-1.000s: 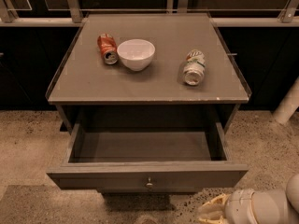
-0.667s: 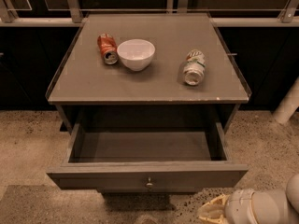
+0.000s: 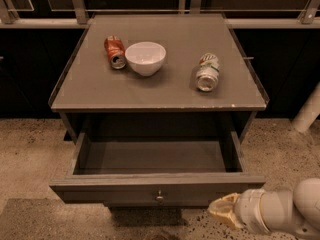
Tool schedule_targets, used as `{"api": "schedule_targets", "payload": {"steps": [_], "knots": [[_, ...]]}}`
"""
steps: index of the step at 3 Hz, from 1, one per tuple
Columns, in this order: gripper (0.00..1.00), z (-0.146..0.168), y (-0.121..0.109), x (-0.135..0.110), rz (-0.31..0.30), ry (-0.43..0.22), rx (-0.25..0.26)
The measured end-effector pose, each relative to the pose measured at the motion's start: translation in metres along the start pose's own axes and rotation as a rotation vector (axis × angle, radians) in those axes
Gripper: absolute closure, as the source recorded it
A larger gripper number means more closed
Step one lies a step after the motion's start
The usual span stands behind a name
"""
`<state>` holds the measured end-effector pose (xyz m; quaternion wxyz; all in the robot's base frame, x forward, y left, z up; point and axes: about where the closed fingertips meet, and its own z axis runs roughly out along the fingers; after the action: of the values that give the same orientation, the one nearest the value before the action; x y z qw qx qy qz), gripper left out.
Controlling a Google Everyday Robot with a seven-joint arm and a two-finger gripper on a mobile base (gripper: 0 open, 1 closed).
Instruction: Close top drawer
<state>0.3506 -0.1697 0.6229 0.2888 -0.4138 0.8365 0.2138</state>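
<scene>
Comparing this view with the one a second ago, I find that my claw has moved. My claw [image 3: 223, 212] sits in a new spot, low at the right, just below the right end of the drawer front. The top drawer [image 3: 150, 188] stands pulled out as far as before. I judge that the closing push has not begun and the full travel remains.

Claw state: it is closed.

Drawer position: out from under the table top [image 3: 165, 91], with the front panel nearest the camera. The knob [image 3: 159, 197] is at the panel's centre, to the left of my claw. I judge that the claw must rise and shift left to meet the panel near the knob. A push at the right end could skew the drawer.

Surroundings:
- A red can [image 3: 115, 51] lies on its side just beside a white bowl [image 3: 145, 57].
- A green-and-white can [image 3: 207, 72] lies on its side, well apart to the right.
- All three rest on the table top, out of the drawer's path.
- A white post [image 3: 307, 111] stands at far right, away from my approach.
- Nothing visible inside the drawer blocks it.
</scene>
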Motion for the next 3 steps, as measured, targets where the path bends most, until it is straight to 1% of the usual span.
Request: {"api": "schedule_targets", "payload": {"steps": [1,2,3], "knots": [[1.0,0.025,-0.046,0.0,0.045,-0.031,0.08],[1.0,0.027,-0.049,0.001,0.049,-0.031,0.089],[1.0,0.031,-0.078,-0.01,0.066,-0.052,0.185]]}}
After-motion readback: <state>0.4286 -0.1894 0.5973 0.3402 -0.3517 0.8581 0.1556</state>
